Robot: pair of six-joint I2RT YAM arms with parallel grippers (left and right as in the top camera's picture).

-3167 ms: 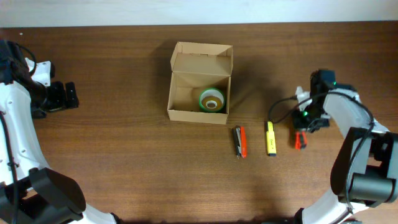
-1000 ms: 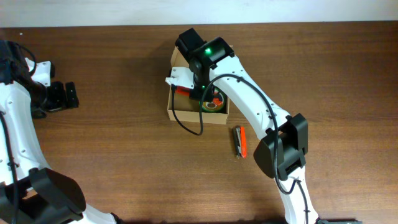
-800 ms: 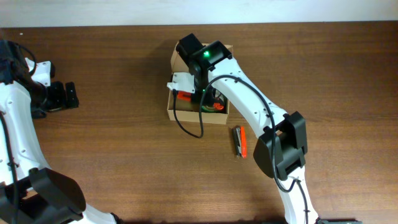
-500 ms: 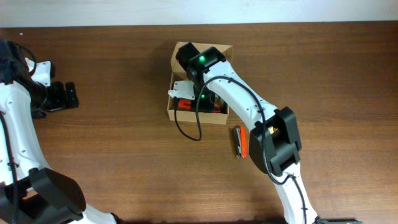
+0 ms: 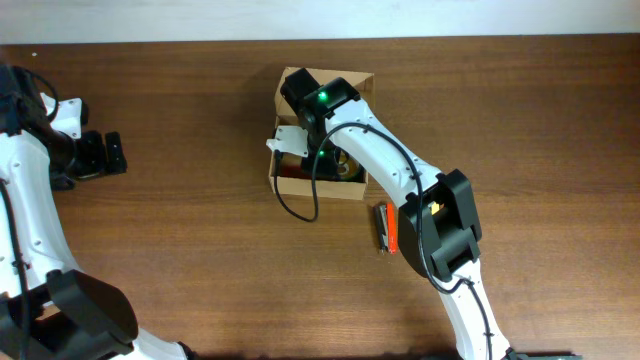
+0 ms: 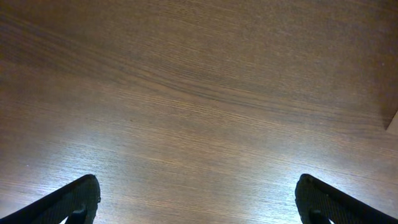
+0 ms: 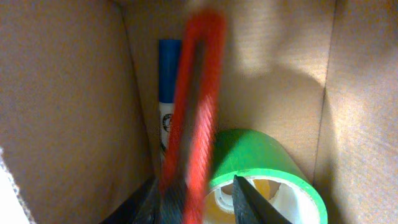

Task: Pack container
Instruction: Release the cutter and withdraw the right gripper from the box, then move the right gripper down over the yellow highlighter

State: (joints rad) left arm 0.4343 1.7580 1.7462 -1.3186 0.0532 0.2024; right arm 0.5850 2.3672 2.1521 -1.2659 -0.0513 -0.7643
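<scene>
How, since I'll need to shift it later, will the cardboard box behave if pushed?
The cardboard box would probably slide easily on the smooth wooden table: thin walls, light contents like a green tape roll and a blue marker. Pushed high, its open flap would likely bend rather than move it.

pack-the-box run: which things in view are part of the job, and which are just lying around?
In the job: box; green tape roll, blue marker and red tool inside it; right gripper reaching in.
Lying about: red-and-black tool on the table, likely yet to be packed; left gripper, open and idle.
</scene>
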